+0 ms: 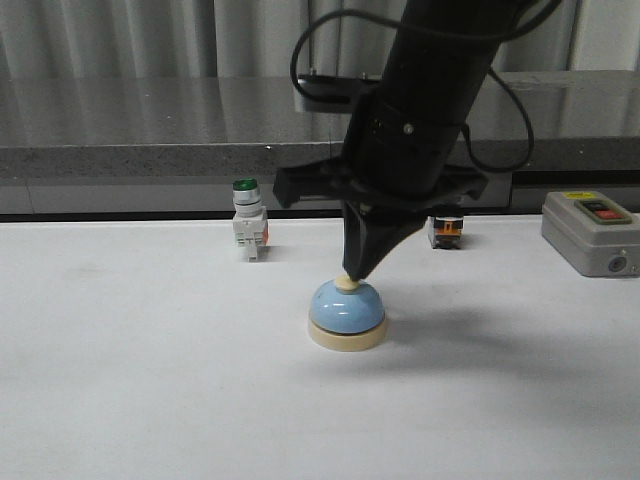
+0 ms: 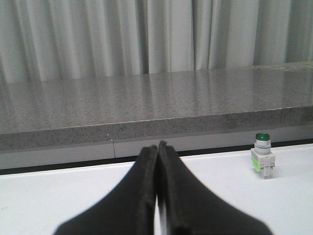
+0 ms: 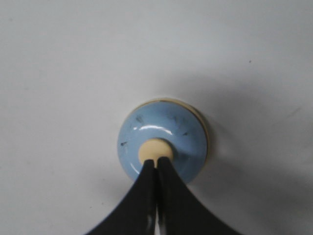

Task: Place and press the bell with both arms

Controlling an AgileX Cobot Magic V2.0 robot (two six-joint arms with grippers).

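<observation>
The light-blue bell (image 1: 346,312) with its cream base stands upright in the middle of the white table (image 1: 150,380). My right gripper (image 1: 355,274) points straight down, shut, with its tips on the cream knob (image 1: 345,285). In the right wrist view the closed tips of the right gripper (image 3: 156,163) rest on the knob (image 3: 154,148) at the centre of the blue dome of the bell (image 3: 146,129). My left gripper (image 2: 158,146) is shut with nothing between its fingers and hovers high over the table; it is out of the front view.
A green-capped white switch (image 1: 248,232) (image 2: 262,161) stands behind the bell to the left. A grey box with red button (image 1: 592,232) sits at the far right, and a small black-and-orange part (image 1: 446,230) lies behind the arm. A grey stone ledge (image 1: 150,130) runs along the back.
</observation>
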